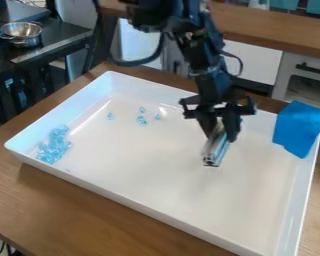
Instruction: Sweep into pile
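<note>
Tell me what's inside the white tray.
The tray holds light blue pieces: a pile at left, a few loose ones farther back. Whatever lies under the pile is covered.

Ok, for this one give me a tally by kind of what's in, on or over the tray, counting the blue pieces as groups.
Groups of light-blue pieces: 2 (a pile at the left, a scatter toward the back)
Blue cloth: 1, draped over the rim
Silvery bar, in the gripper: 1
Total: 4
Single pieces in the pile can't be counted reliably.
</note>
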Controlling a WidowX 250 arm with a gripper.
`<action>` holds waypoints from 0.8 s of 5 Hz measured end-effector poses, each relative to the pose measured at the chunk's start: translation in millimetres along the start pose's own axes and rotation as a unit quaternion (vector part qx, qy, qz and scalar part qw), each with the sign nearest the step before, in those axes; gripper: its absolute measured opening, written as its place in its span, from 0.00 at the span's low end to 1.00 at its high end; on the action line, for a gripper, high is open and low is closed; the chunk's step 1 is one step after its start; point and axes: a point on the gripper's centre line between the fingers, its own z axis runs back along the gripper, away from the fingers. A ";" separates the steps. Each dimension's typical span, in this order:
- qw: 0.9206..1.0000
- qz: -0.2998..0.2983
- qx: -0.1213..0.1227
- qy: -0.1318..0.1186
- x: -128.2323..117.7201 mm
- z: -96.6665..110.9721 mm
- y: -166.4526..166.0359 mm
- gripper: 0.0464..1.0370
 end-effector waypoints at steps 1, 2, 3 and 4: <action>1.000 0.002 0.009 0.000 8.5 -13.4 -3.0 0.34; 1.000 0.009 0.012 0.001 12.4 -18.6 -0.9 0.34; 1.000 0.012 0.020 0.009 11.0 -28.5 5.5 0.34; 1.000 0.013 0.022 0.006 13.5 -28.8 8.1 0.34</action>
